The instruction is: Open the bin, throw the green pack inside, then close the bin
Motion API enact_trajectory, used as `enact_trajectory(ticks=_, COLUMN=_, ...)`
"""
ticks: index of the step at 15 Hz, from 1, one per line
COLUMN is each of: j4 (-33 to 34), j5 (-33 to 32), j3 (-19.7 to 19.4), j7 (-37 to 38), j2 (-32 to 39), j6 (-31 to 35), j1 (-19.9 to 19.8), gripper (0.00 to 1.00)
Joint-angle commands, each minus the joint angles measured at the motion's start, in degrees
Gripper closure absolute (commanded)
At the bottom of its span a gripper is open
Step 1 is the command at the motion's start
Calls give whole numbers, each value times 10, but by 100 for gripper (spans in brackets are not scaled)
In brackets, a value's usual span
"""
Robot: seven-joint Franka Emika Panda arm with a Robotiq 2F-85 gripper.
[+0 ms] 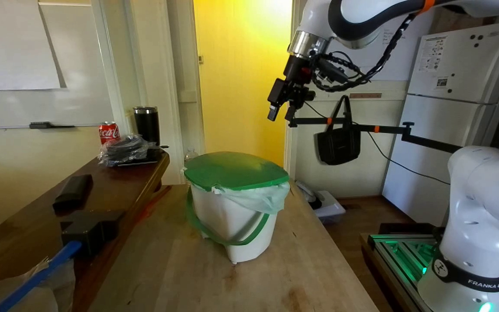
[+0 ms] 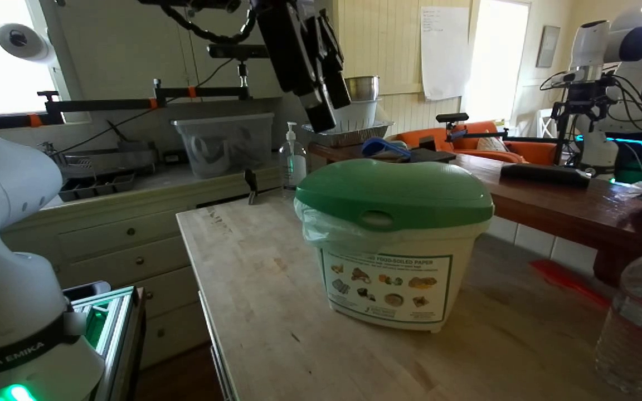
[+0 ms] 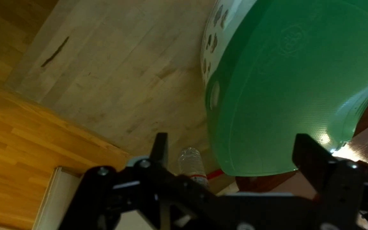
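Observation:
The bin is a white bucket (image 1: 249, 251) with a green lid (image 1: 236, 169) and a green handle, standing upright on the light wooden table. In both exterior views the lid (image 2: 393, 189) lies shut over the rim, with a pale green liner bag hanging out below it. My gripper (image 1: 281, 115) is open and empty, above the bin in both exterior views (image 2: 327, 111) and touching nothing. In the wrist view the open fingers (image 3: 232, 140) frame the edge of the lid (image 3: 283, 80). The green pack does not show in any view; the bin's inside is hidden.
A clear water bottle (image 2: 641, 323) and a red utensil (image 2: 572, 281) lie near the bin. A soap dispenser (image 2: 292, 161) stands at the table's far edge. A dark wooden table (image 1: 115, 190) beside it holds a Coke can (image 1: 109, 131) and a black tumbler (image 1: 147, 125).

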Motion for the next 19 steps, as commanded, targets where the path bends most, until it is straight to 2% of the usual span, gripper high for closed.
enact_trajectory(ticks=1, j4=-23, j5=-6, j3=-35, j7=-87, j2=-27, j6=-14, j1=9, gripper=0)
enact_trajectory(ticks=4, j4=-31, j5=-2, j3=-67, j7=-193, j2=-34, j6=-30, j1=23, gripper=0)
enact_trajectory(ticks=8, j4=-45, j5=3, j3=-97, j7=-287, j2=-48, j6=-40, j1=35, gripper=0)
enact_trajectory(ticks=11, j4=-58, j5=5, j3=-109, j7=-313, j2=-56, j6=-37, j1=35, gripper=0)
enact_trajectory(ticks=12, j4=-40, j5=-2, j3=-100, j7=-292, j2=-36, j6=-28, j1=31, gripper=0)
enact_trajectory(ticks=19, j4=-39, j5=-2, j3=-101, j7=-295, j2=-36, j6=-28, j1=31, gripper=0)
